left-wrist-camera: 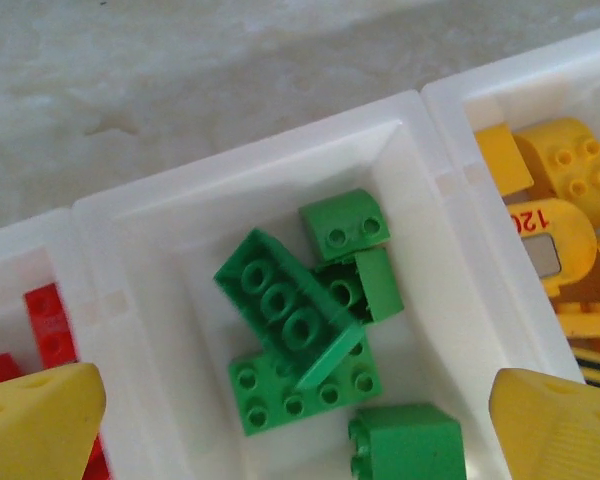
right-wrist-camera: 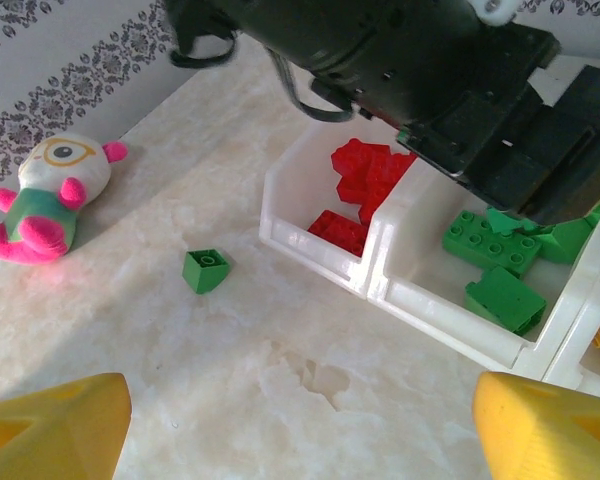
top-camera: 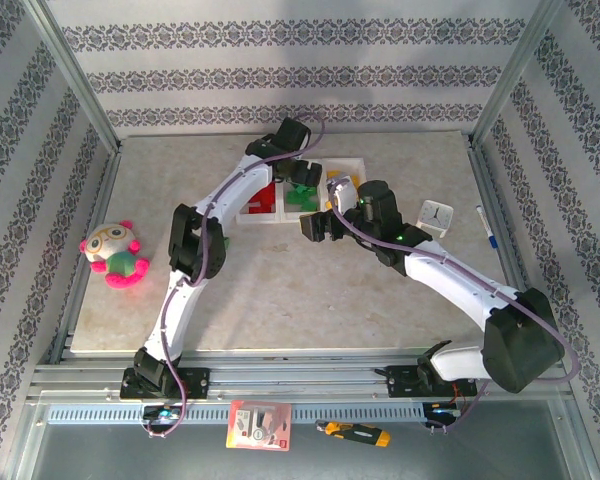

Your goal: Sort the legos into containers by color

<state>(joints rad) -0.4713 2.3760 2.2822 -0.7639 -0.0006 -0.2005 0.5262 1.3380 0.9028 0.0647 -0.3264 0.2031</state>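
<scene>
Three joined white containers (left-wrist-camera: 240,160) lie under my left gripper (left-wrist-camera: 300,425). Its yellow fingers (left-wrist-camera: 35,425) stand wide apart above the middle bin with nothing between them. In that bin lie several green legos (left-wrist-camera: 280,300). Red legos (left-wrist-camera: 50,320) fill the bin to its left and yellow legos (left-wrist-camera: 570,170) the one to its right. My right gripper (right-wrist-camera: 300,420) is open and empty, high over bare table in front of the containers (right-wrist-camera: 450,320). One green lego (right-wrist-camera: 206,270) sits alone on the table, left of the red bin (right-wrist-camera: 310,240).
A pink and green plush toy (top-camera: 115,255) lies at the table's left side. At the right stand a small white clock (top-camera: 437,217) and a pen (top-camera: 486,228). A red card (top-camera: 259,424) and a yellow-black tool (top-camera: 353,432) rest below the table's near edge.
</scene>
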